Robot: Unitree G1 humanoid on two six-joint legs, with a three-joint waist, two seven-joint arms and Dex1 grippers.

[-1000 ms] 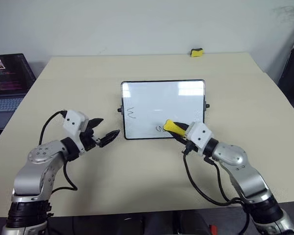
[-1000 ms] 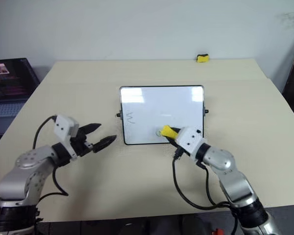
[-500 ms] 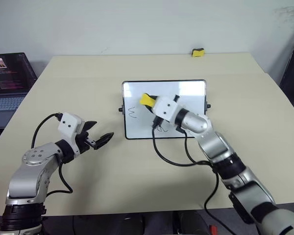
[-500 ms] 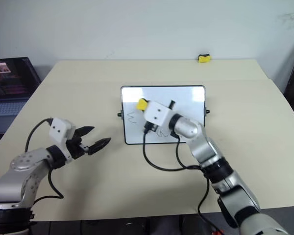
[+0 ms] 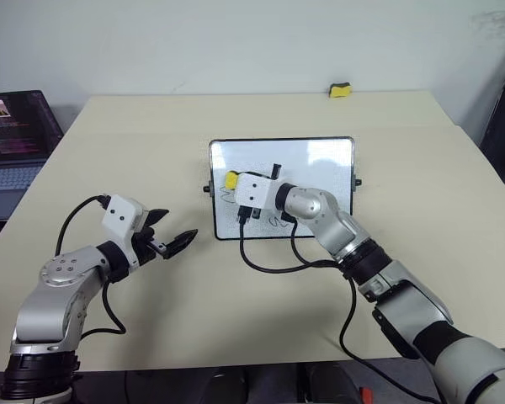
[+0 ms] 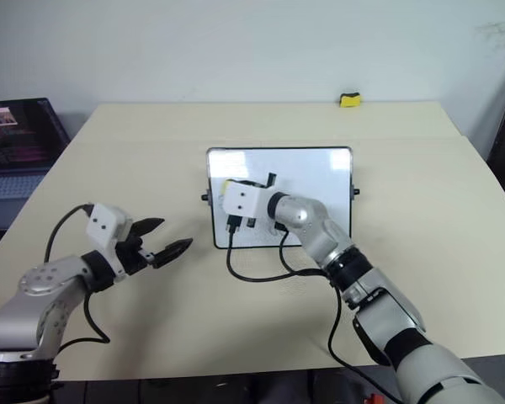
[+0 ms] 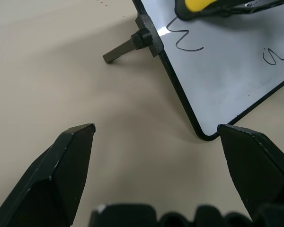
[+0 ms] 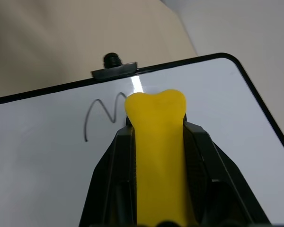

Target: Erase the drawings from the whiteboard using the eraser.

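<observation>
Eraser (image 8: 158, 156) lies lengthwise in right tool (image 5: 233, 183), tip toward whiteboard's (image 5: 320, 164) left edge.

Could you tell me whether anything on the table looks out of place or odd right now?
Nothing looks damaged or spilled. The one oddity is a second yellow-and-black block sitting alone at the table's far edge, well away from the whiteboard. The right gripper already holds the eraser over the board.

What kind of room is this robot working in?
Probably an office or lab: a plain beige table against a bare wall, an open laptop on a side desk, and a small whiteboard propped up.
</observation>
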